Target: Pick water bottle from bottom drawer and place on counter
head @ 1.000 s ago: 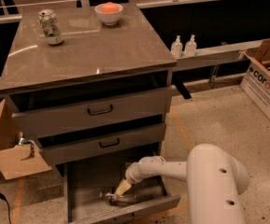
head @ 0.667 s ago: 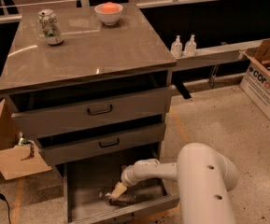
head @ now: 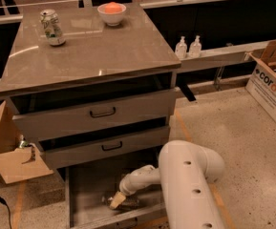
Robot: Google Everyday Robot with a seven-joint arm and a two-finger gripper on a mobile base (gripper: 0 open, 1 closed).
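The bottom drawer is pulled open at the foot of the grey cabinet. A clear bottle-like thing, which I take for the water bottle, lies on its side on the drawer floor near the front. My gripper reaches down into the drawer on the white arm. Its tan tip is at the bottle's left end, and I cannot tell whether it touches. The glossy grey-brown counter is above.
A green-white soda can and a white bowl stand at the back of the counter. Two pump bottles stand on the pale ledge at the right. A cardboard box is on the floor at the right, flat cardboard at the left.
My arm has swung left and my gripper has sunk a little lower and leftward in the bottom drawer, closer to the bottle. The bottle has not visibly moved.
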